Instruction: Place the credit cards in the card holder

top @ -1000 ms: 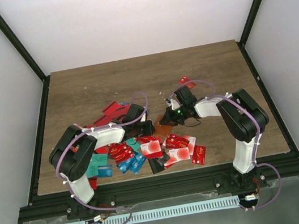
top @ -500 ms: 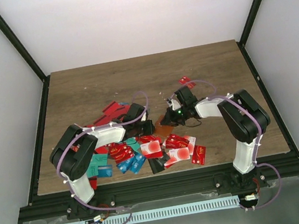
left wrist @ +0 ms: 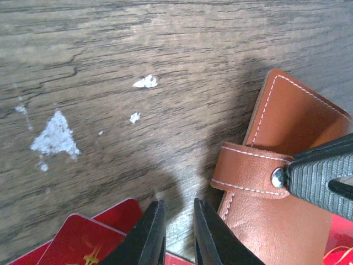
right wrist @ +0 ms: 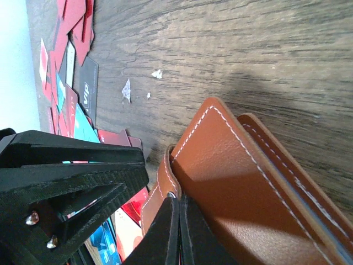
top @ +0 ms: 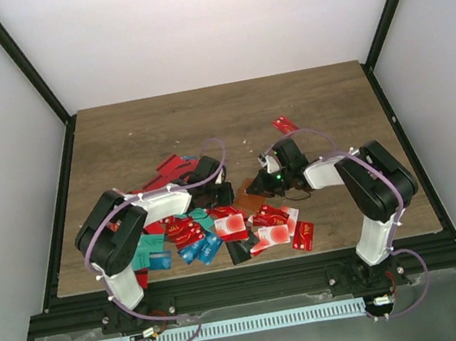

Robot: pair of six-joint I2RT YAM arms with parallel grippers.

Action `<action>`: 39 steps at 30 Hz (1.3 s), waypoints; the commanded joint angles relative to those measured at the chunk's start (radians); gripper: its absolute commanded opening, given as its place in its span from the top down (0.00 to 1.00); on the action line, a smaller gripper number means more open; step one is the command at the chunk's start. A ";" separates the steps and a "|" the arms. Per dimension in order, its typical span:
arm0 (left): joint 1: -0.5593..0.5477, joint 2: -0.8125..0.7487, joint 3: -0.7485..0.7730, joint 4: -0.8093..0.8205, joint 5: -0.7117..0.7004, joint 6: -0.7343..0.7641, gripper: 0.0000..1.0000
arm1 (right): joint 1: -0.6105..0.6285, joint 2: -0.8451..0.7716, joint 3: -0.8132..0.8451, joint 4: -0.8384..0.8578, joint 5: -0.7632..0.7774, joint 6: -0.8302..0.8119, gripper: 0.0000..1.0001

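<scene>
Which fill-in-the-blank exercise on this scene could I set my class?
1. The right tool is shut on the card holder's ____.
2. The card holder's leather is ____ with white stitching.
3. The left tool grips ____.
4. Most credit cards in the pile are ____.
Missing words: strap; brown; nothing; red.

I see bright, even light from above — a soft shadow darkens the surface (left wrist: pixel 182 138) beside the card holder (left wrist: pixel 287 127), nearest parts slightly blurred.
</scene>
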 commanded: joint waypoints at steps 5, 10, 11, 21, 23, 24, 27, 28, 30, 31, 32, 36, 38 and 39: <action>-0.014 -0.083 0.059 -0.088 0.031 0.018 0.82 | 0.008 0.052 -0.081 -0.086 0.069 0.022 0.99; -0.044 -0.055 0.058 -0.032 0.164 0.009 0.79 | 0.007 0.043 -0.062 -0.090 0.059 0.018 0.99; -0.050 -0.039 0.055 -0.018 0.179 0.005 0.79 | 0.006 0.041 -0.057 -0.094 0.057 0.017 0.99; -0.073 0.077 0.032 -0.031 0.104 -0.010 0.84 | 0.007 0.021 0.006 -0.137 0.041 0.007 0.99; -0.073 0.092 0.033 -0.056 0.073 -0.010 0.88 | 0.007 0.010 0.019 -0.153 0.039 0.005 0.99; -0.075 0.096 0.033 -0.068 0.057 -0.011 0.90 | 0.007 0.003 0.024 -0.163 0.037 0.004 0.99; -0.079 0.100 0.035 -0.090 0.020 -0.015 0.91 | 0.006 -0.027 0.042 -0.188 0.039 0.001 0.99; -0.079 0.102 0.034 -0.092 0.015 -0.016 0.91 | 0.007 -0.036 0.046 -0.195 0.040 -0.001 0.99; -0.080 0.104 0.035 -0.094 0.010 -0.017 0.91 | 0.006 -0.052 0.051 -0.207 0.040 0.000 0.99; -0.082 0.105 0.036 -0.096 0.008 -0.017 0.91 | 0.007 -0.058 0.052 -0.210 0.040 0.000 0.99; -0.082 0.109 0.037 -0.097 0.006 -0.017 0.92 | 0.007 -0.063 0.053 -0.212 0.040 0.000 0.99; -0.083 0.122 0.049 -0.107 0.000 -0.015 0.92 | 0.006 -0.077 0.057 -0.221 0.038 0.002 0.99; -0.085 0.130 0.056 -0.119 -0.009 -0.014 0.92 | 0.007 -0.084 0.064 -0.227 0.039 0.001 0.99; -0.087 0.131 0.058 -0.123 -0.014 -0.013 0.92 | 0.007 -0.086 0.069 -0.234 0.039 -0.001 0.99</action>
